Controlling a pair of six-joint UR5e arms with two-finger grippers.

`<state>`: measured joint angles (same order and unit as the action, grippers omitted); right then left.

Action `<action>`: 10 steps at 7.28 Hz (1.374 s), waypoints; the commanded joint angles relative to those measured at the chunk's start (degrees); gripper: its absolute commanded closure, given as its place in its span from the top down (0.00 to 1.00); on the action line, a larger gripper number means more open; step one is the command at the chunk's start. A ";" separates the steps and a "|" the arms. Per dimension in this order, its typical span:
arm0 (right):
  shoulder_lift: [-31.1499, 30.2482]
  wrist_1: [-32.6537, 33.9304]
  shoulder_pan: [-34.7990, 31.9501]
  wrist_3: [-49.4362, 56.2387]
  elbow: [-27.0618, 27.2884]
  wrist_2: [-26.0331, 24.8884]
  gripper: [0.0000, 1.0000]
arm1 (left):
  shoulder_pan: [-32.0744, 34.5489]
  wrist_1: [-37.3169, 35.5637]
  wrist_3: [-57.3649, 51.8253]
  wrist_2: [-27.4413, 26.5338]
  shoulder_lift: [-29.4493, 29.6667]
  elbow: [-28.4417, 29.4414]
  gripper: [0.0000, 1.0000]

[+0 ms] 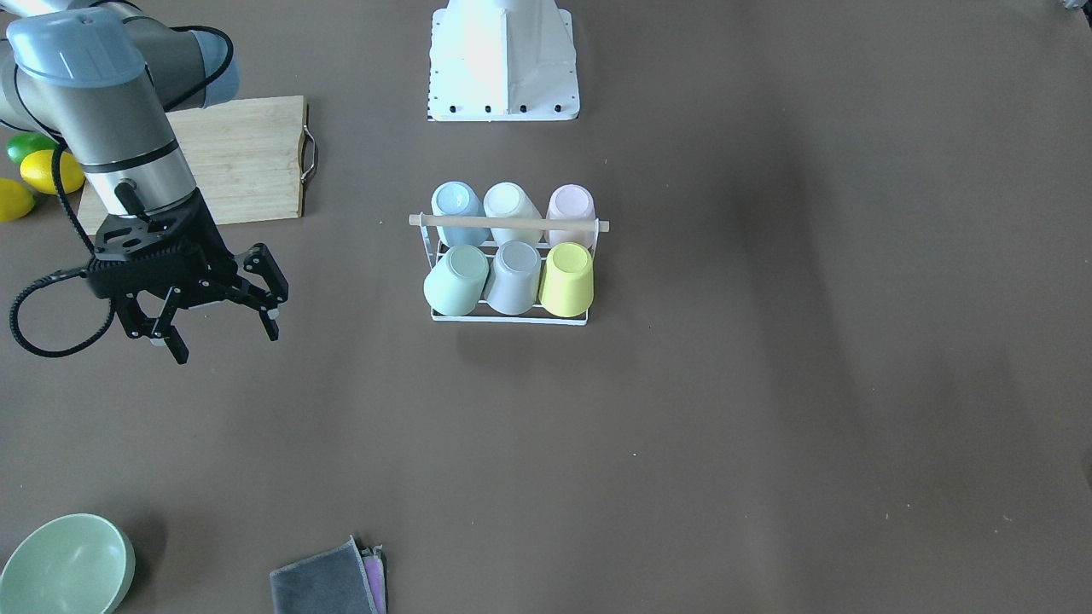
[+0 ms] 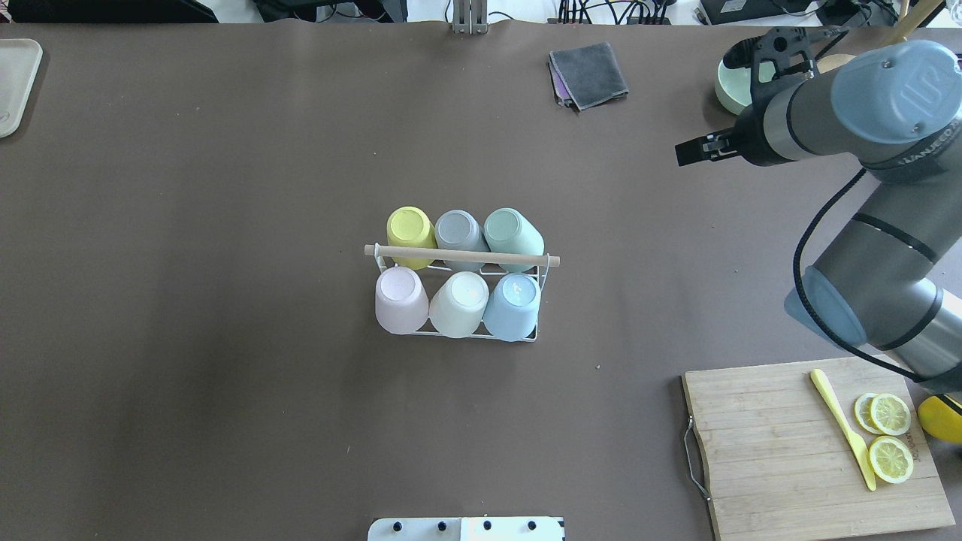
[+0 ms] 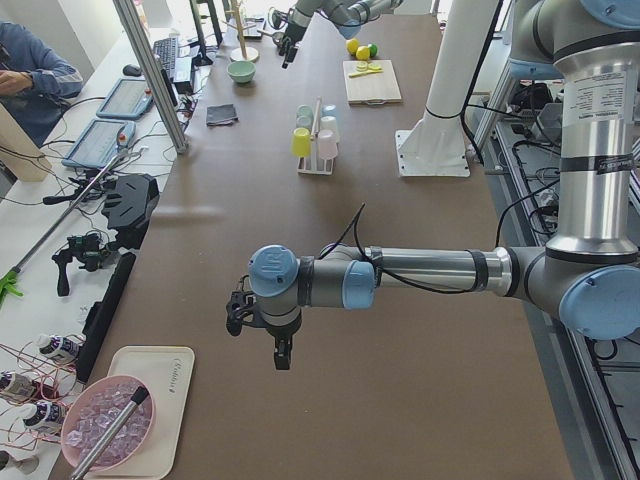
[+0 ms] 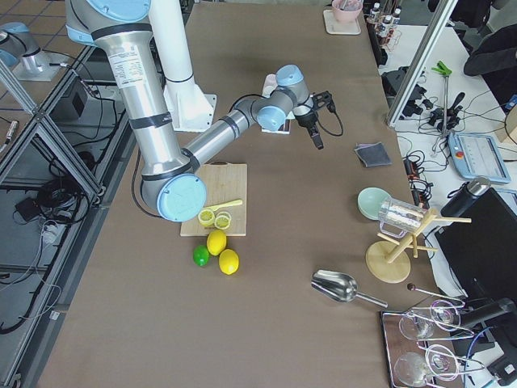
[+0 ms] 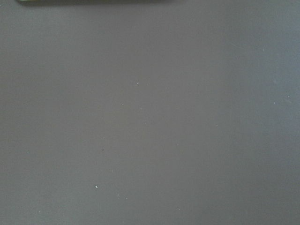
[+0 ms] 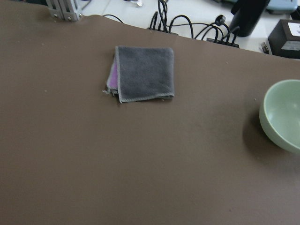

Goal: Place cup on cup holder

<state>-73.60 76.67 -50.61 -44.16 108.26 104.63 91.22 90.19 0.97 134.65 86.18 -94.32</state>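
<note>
The cup holder, a white wire rack with a wooden rod handle, stands mid-table and also shows in the front view. Several pastel cups sit upside down on its prongs in two rows, among them a yellow cup, a blue cup and a pink cup. My right gripper is open and empty, hovering well to the side of the rack. My left gripper is far from the rack near the table's left end. It shows only in the exterior left view, empty, and I cannot tell whether it is open.
A wooden cutting board holds a yellow knife and lemon slices. A green bowl and a folded grey cloth lie at the far edge. The robot base stands in front of the rack.
</note>
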 commanded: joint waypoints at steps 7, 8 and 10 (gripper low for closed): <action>-20.87 13.46 -18.53 24.15 3.27 23.06 1.00 | 0.28 -0.54 0.00 0.00 -0.13 -0.07 0.98; -20.27 20.03 -22.48 32.82 3.10 23.16 1.00 | 0.28 -0.54 0.00 0.00 -0.13 0.02 0.98; -19.82 25.80 -27.86 41.76 2.05 22.20 1.00 | 0.36 -0.54 0.00 0.00 -0.31 -0.07 0.98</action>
<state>-93.49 99.04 -75.02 -8.00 111.06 127.36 91.55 89.65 0.97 134.65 85.95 -94.37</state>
